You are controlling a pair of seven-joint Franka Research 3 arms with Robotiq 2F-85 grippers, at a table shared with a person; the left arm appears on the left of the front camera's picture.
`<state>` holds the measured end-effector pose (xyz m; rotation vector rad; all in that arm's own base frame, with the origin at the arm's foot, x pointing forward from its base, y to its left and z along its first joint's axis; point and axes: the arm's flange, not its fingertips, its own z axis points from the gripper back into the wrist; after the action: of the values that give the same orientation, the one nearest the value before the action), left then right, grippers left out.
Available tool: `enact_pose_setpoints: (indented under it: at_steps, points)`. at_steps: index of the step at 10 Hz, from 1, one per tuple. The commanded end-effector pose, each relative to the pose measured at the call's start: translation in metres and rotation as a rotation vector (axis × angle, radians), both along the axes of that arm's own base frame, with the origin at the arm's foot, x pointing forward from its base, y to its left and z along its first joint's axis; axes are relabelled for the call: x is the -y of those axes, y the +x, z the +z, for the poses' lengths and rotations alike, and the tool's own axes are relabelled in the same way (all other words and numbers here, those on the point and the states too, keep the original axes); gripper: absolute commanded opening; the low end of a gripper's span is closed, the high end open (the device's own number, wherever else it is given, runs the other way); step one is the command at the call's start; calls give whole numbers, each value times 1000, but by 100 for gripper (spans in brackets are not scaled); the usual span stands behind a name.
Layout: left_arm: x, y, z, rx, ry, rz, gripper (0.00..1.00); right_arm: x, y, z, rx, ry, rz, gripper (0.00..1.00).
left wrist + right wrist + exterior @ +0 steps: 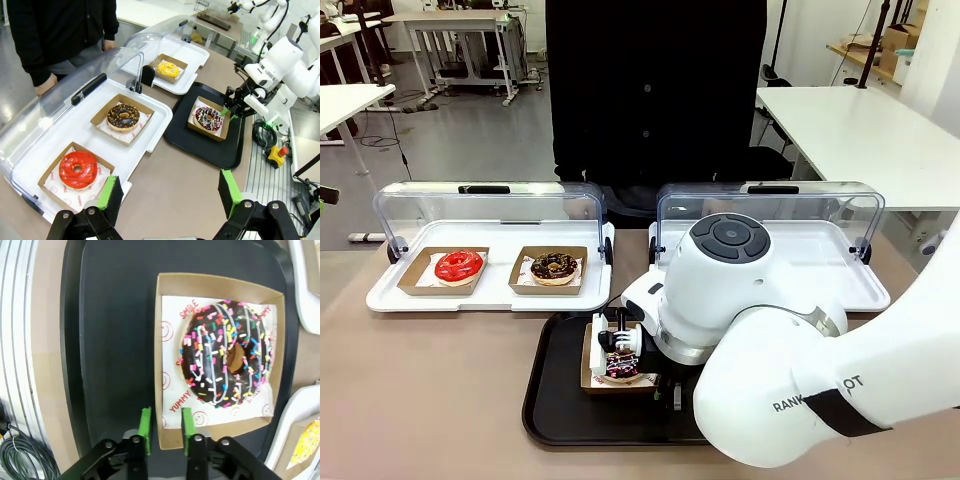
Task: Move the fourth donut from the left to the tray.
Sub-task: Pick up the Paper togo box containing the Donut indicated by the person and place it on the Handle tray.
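fourth donut in its box sat on the tray.
right gripper straddled box wall, jaws narrow; left gripper wide, empty.

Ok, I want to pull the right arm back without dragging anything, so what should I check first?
1. Box lies wholly inside the tray rim: ok.
2. Fourth donut sits flat in its box: ok.
3. Right hand is open, with its pads apart on either side of the box wall: ok.
4. Neither pad touches that wall: cannot tell, so a straight lift seems safest.
5. Left hand is open, holds nothing and is away from the tray: ok.
6. Person's hand is at the far edge, away from the tray: ok.
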<state>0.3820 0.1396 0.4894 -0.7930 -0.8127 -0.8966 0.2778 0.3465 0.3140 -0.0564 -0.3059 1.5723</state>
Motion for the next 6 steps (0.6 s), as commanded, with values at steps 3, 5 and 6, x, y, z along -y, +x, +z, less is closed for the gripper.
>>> enact_pose_setpoints:
  at_steps: [3,5,6]
  points:
    - [0,1,2,18,-16,-7,100,78,-59,50,67,59,18,100]
    - [0,1,2,18,-16,-7,100,81,-64,70,100,67,26,100]
    - [0,1,2,18,-16,-7,100,83,-64,75,97,76,29,100]
